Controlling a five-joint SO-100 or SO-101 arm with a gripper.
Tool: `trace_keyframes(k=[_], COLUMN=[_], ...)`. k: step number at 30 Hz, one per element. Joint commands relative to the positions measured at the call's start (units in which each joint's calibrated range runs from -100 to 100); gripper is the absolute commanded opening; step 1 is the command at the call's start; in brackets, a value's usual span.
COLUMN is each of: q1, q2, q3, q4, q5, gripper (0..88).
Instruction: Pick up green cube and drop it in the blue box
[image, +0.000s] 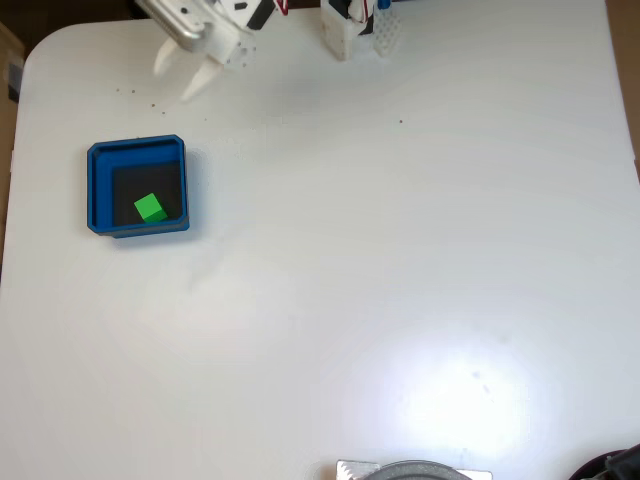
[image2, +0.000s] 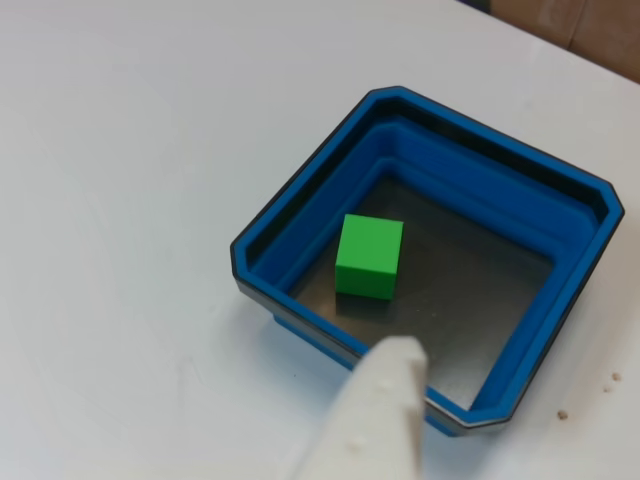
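Observation:
The green cube lies on the dark floor of the blue box at the table's left side in the fixed view. Up close in the other view, the green cube rests inside the blue box, near its left wall. My white gripper hangs above the table at the top left of the fixed view, beyond the box, open and holding nothing. One white fingertip enters the other view from the bottom edge, over the box's near wall.
The arm's white base stands at the table's far edge. A grey round object pokes in at the bottom edge. Small dark specks dot the table near the gripper. The white tabletop spreads wide to the right.

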Motion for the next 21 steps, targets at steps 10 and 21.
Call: trace_keyframes(k=[10,21], q1=[-0.16,-0.16], q2=[-26.28,-38.57], q3=[19.26,32.28], q4=[-0.8,-0.8], q5=[-0.1,0.24], gripper=[20.3,17.6])
